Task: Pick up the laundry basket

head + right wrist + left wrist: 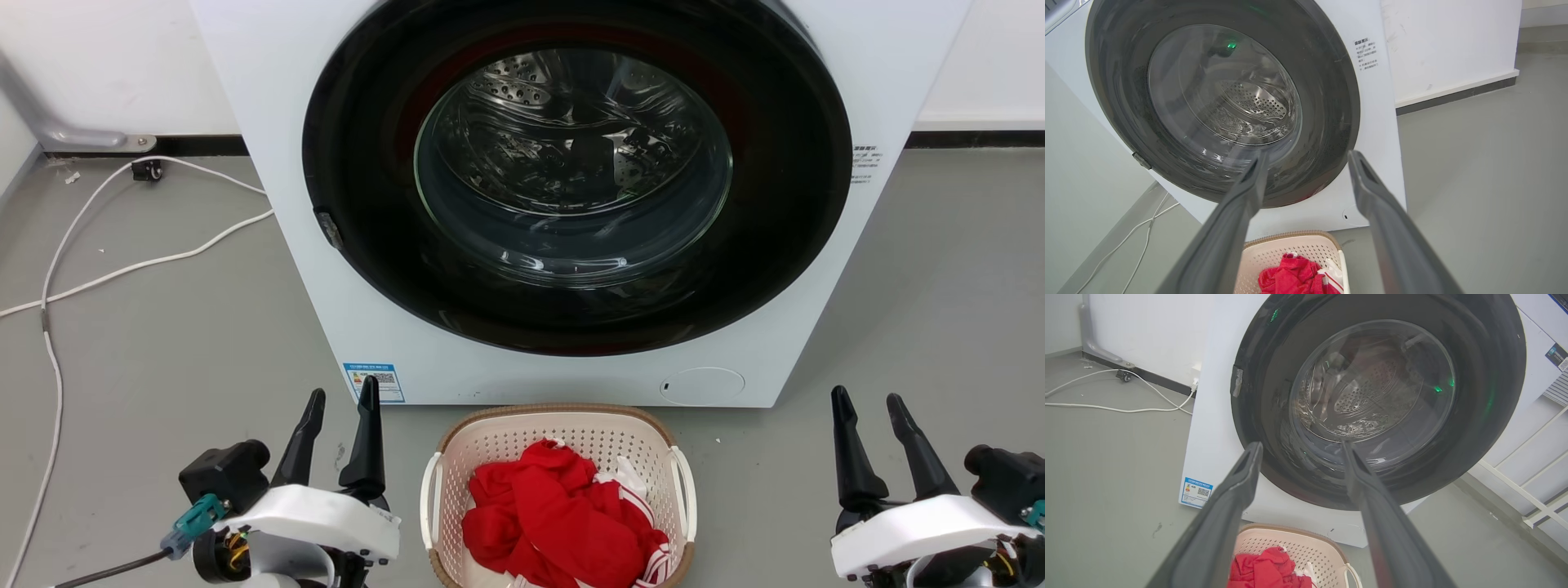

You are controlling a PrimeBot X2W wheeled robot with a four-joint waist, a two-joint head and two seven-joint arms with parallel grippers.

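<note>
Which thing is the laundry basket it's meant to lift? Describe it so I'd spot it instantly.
Find the big white washer with its round dark glass door. On the grey floor right at its foot sits the laundry basket: small, cream, perforated walls, brown rim, white side handles. It alone holds crumpled red clothes.

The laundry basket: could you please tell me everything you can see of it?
The laundry basket is a rounded-rectangular cream tub that looks like plastic, with perforated walls, a brown woven-look rim and a white handle on each side. It stands upright on the grey floor just before the washing machine, holding crumpled red clothing with white stripes. Its near end runs out of the head view. The left claw and right claw flank it, open, touching nothing.
</note>
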